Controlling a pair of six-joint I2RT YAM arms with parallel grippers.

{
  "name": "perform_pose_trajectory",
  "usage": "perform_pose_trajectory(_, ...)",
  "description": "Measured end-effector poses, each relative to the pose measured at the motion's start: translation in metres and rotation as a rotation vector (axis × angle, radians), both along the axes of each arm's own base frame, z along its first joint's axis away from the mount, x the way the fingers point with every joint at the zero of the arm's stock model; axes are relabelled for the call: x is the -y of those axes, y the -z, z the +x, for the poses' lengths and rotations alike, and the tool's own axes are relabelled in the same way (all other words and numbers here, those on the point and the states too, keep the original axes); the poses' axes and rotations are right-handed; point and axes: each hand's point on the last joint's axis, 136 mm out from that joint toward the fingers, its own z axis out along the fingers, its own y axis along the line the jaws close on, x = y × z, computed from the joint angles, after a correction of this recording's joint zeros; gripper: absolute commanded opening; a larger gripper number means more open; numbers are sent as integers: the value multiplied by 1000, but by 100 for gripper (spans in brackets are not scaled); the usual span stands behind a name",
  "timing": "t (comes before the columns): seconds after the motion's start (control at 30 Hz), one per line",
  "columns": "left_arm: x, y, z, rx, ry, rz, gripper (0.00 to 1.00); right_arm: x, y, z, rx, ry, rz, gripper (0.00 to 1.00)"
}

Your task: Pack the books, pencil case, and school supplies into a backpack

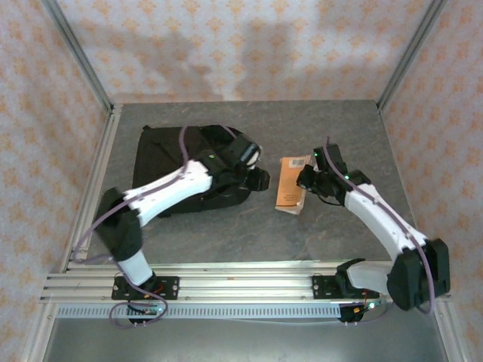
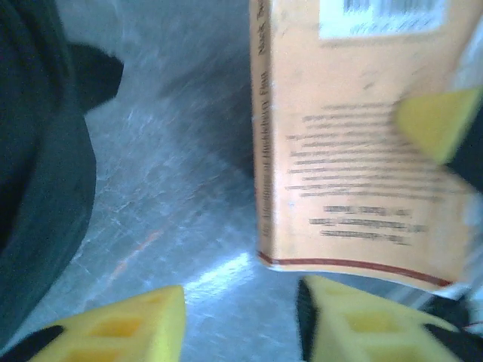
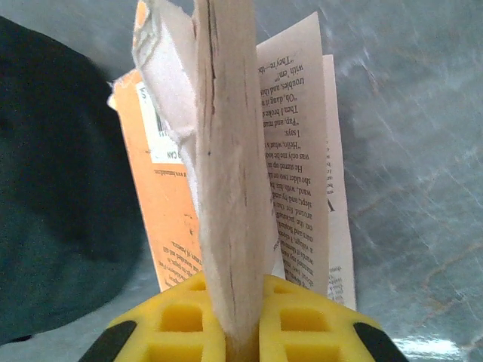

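Orange paperback point(image 1: 289, 183) not yet packed, right of backpack point(image 1: 160, 154). Right gripper point(image 3: 230, 302) clamped on its pages, left gripper point(image 2: 241, 317) parted beside it. Backpack contents hidden.

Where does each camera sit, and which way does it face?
Top external: above and behind, looking down at the left arm, right arm, backpack and orange book.
Left wrist: looks past its open left gripper at the book's back cover.
Right wrist: looks along the right gripper, shut on the book's pages.
Shared: both wrist views show book and backpack.
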Motion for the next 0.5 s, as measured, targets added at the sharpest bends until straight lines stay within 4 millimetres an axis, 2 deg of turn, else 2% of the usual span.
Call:
perform_pose_trajectory(0.07,-17,-36,-3,65,-29,-57,68,-5,-26,-2,82,-20,56,0)
perform_pose_trajectory(0.17,-47,-65,-1,117,-95,-114,79,-20,-63,-5,195,-69,175,0)
perform_pose_trajectory(0.27,-61,-72,2,114,-124,-145,84,-37,-89,-10,271,-125,310,0)
perform_pose_trajectory(0.5,-40,-62,-14,47,-25,-229,81,-75,-125,-26,311,-274,529,0)
